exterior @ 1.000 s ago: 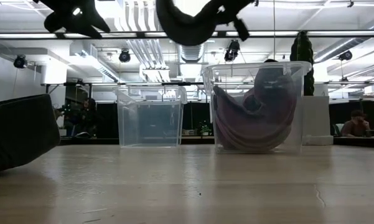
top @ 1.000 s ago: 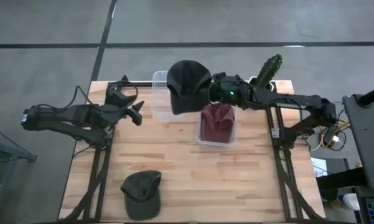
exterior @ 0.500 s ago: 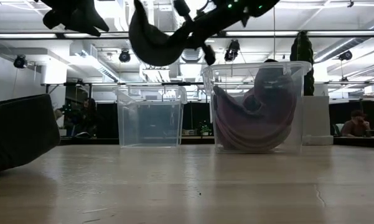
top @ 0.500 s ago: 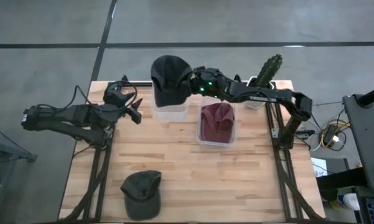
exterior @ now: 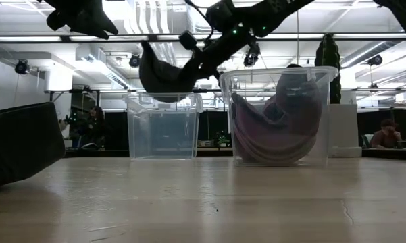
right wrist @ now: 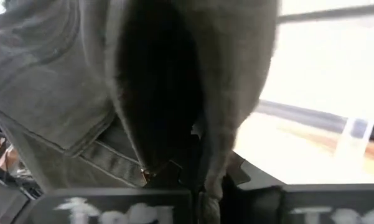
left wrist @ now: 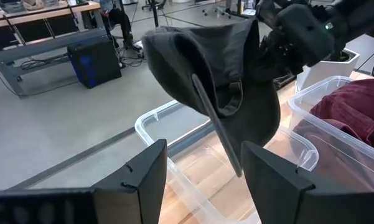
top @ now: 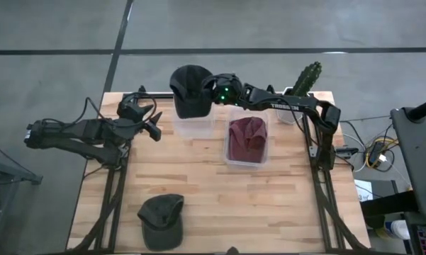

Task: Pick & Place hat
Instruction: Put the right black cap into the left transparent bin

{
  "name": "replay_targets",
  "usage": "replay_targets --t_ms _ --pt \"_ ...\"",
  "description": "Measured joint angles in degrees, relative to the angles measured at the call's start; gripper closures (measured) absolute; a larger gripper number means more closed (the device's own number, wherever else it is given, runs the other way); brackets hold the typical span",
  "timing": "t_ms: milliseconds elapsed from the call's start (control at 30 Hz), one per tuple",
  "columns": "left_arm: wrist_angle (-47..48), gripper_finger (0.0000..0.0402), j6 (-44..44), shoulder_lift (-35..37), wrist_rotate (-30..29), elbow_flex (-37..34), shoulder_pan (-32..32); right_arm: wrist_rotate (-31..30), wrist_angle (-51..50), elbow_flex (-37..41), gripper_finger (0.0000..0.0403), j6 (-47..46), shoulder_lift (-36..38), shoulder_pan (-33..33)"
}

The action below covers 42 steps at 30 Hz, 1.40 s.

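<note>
Since a second ago, the black cap (top: 191, 88) was carried leftward by the right gripper (top: 214, 91), fingers clamped on it; it is held directly above the empty clear bin (top: 194, 122).

No legible text, labels, brands or numbers in any view except TROSSEN on the right arm, seen from overhead; wrist-view markings blurred

Overhead camera stares straight down on the whole table (top: 213, 184); low camera sits at tabletop level, facing the room. Left wrist looks across at the dark cap (left wrist: 218, 81), right wrist is pressed right against it (right wrist: 174, 81) — all four share that cap
</note>
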<state>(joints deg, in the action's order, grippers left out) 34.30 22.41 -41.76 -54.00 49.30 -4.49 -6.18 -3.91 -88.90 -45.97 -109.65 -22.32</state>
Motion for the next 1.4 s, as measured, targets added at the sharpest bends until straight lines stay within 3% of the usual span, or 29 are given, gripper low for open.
replay_targets --t_ms 233,767,1400 --pt "0.00 0.0203 -1.02 0.00 0.02 0.00 0.00 -0.11 -6.96 -0.99 0.0392 -0.76 -1.26 -0.07" --pt "-0.02 0.0203 -1.62 -0.02 0.07 0.00 0.00 -0.43 -8.54 -1.01 0.0389 -3.35 -1.22 -0.38" --pt "-0.02 0.0203 -1.74 -0.02 0.07 0.00 0.00 0.24 -8.92 -0.95 0.0302 -3.57 -1.22 -0.36"
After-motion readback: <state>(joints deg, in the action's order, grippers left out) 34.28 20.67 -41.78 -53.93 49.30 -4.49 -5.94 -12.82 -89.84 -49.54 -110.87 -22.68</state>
